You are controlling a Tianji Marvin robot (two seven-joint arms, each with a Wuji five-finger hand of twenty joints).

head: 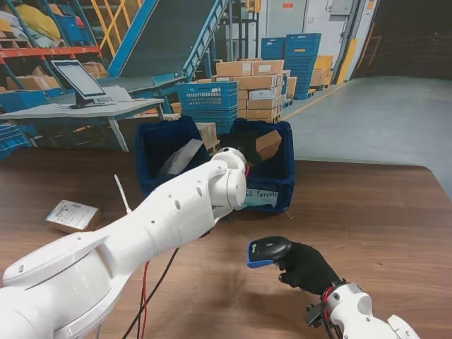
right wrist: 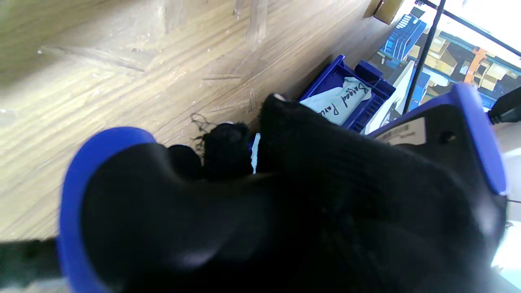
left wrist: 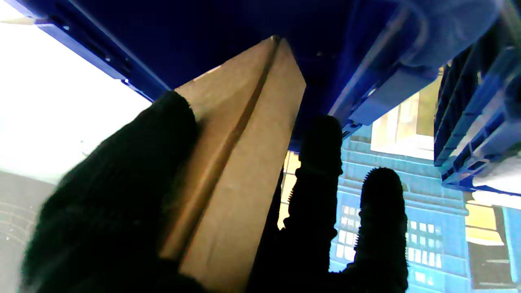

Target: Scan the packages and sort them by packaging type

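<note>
The wooden table [head: 395, 212] is carrying two blue bins at its far side, the right bin [head: 279, 173] wearing a handwritten paper label [head: 256, 195] and the left bin [head: 159, 145] holding a pale bagged parcel [head: 180, 157]. The left hand [left wrist: 134, 203] is gripping a brown cardboard box [head: 268, 144] over the right bin. Near the right, the right hand [head: 305, 267] is clasping a black and blue barcode scanner [head: 268, 251], while a small labelled package [head: 72, 215] is lying on the table at the left.
</note>
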